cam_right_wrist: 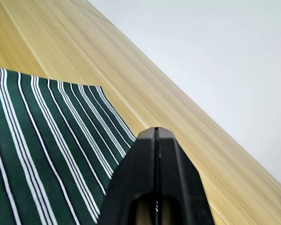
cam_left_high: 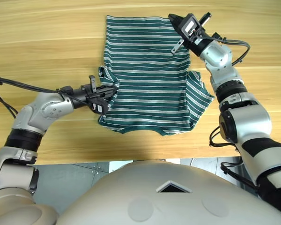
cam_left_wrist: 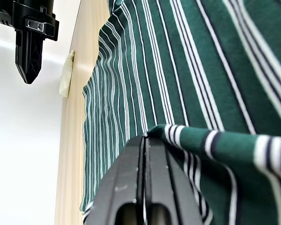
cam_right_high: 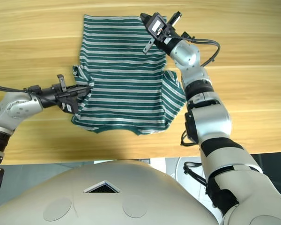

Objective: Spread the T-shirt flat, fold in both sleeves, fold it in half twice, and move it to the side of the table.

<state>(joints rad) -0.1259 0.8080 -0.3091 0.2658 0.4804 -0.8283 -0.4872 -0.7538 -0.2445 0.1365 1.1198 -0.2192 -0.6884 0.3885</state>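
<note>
left gripper (cam_left_high: 111,92) clamped on shirt (cam_left_high: 150,79) at its left sleeve, right gripper (cam_left_high: 173,18) closed, empty, over shirt's far right corner, wood table (cam_left_high: 47,37)

Looks like a robotics lab or test room rather than a home. Long pale wood-grain table (cam_left_high: 47,37), spanning 9 to 3 o'clock across the head views. Beyond its far edge, toward 12 o'clock, a plain white surface (cam_right_wrist: 215,56); wall or screen, cannot tell which. Small patch of pale tape (cam_left_wrist: 67,75) stuck at that edge. At 6 o'clock, below the near edge, grey floor panels (cam_left_high: 84,169) with paler plates set among them.
</note>
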